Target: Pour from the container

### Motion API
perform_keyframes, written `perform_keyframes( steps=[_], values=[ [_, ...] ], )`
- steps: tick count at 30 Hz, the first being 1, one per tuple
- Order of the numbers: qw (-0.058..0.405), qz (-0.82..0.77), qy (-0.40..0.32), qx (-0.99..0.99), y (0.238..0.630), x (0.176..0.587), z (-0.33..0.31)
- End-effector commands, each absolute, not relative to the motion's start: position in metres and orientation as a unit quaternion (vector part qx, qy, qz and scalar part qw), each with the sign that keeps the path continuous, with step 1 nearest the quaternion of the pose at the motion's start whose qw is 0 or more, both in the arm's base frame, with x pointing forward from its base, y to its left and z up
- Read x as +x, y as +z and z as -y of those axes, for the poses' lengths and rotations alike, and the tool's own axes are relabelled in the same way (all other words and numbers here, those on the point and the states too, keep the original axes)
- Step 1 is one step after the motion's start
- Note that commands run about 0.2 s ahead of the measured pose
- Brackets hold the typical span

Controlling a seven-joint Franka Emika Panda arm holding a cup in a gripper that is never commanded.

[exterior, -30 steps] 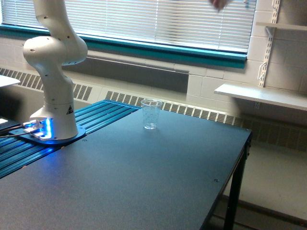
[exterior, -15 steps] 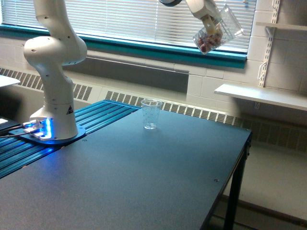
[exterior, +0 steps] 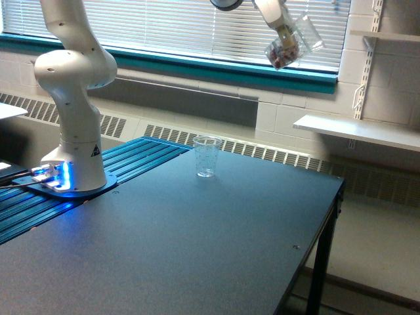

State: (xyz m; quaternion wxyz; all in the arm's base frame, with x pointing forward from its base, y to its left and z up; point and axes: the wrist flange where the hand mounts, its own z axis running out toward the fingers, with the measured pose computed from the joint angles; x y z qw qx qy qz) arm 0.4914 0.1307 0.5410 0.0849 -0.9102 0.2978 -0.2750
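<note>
the dark table [exterior: 197, 249] is filling the lower part of the exterior view. the white arm [exterior: 72, 98] is standing on its lit base at the exterior view's left edge of the table and is leaving the top of the picture. a speckled clear cup [exterior: 207, 156] is standing upright near the table's far edge. high above, toward the exterior view's upper right, the gripper [exterior: 283, 34] is clamping the container [exterior: 293, 44], which is tilting with its mouth pointing up and to the exterior view's right. dark reddish pieces are sitting in its lower end. the fingers are in view at the container, but the grip detail is probably unclear.
</note>
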Motion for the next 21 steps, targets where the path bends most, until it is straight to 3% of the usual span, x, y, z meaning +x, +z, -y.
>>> perform_keyframes(
  steps=[1,21],
  values=[
    [0.099,-0.307,-0.256,-0.911,0.53,0.475,-0.159],
    [0.13,-0.267,-0.198,-0.934,0.492,0.412,-0.252]
  ],
)
